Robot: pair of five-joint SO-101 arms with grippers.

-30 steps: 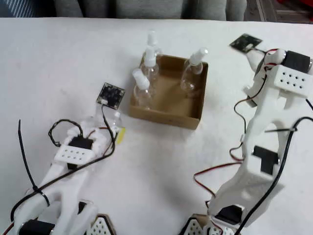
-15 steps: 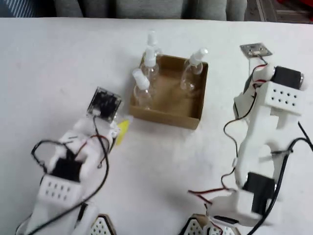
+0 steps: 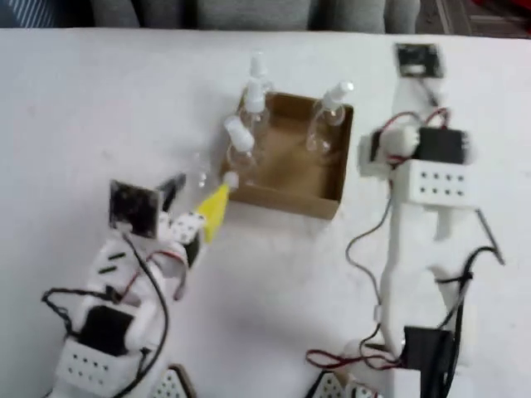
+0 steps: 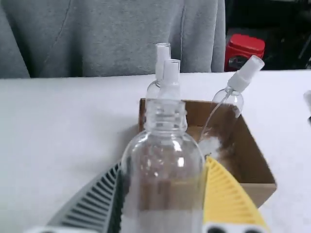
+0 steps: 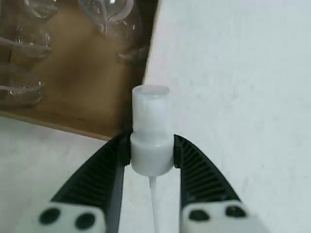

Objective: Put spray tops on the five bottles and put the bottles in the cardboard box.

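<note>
High view and left wrist view agree on the left arm: it stands at the near left of the cardboard box [image 3: 282, 197], and the left gripper [image 4: 163, 167] is clamped on a clear bottle [image 4: 163, 187], with a grey finger [image 4: 92, 206] on one side and a yellow finger [image 4: 226, 199] on the other. This bottle is upright and see-through, with rounded shoulders and a bare threaded neck that carries no spray top. It is held just outside the box's near left corner, and the yellow finger points at that corner.

Inside the box stand three clear bottles already fitted with white spray tops: one at the near left wall [image 3: 241, 153], one behind it [image 3: 253, 112] and one toward the far right corner [image 3: 325, 124]. A fourth capped bottle [image 3: 259, 73] stands at the box's far left corner; whether it is inside the rim or just behind it cannot be told. From the left wrist, two of the capped bottles line up directly behind the held bottle's neck.

To the right of the box is the right arm. The right gripper [image 5: 151, 153] has its black fingers [image 5: 99, 179] pressed on the collar of a white spray top [image 5: 151, 138], nozzle end up, with its thin dip tube [image 5: 153, 204] hanging below. The top is over the white table [image 3: 99, 108], just beside the box's right outer wall. Beyond the table lie grey upholstery [image 4: 97, 34] and a red object [image 4: 244, 51].
</note>
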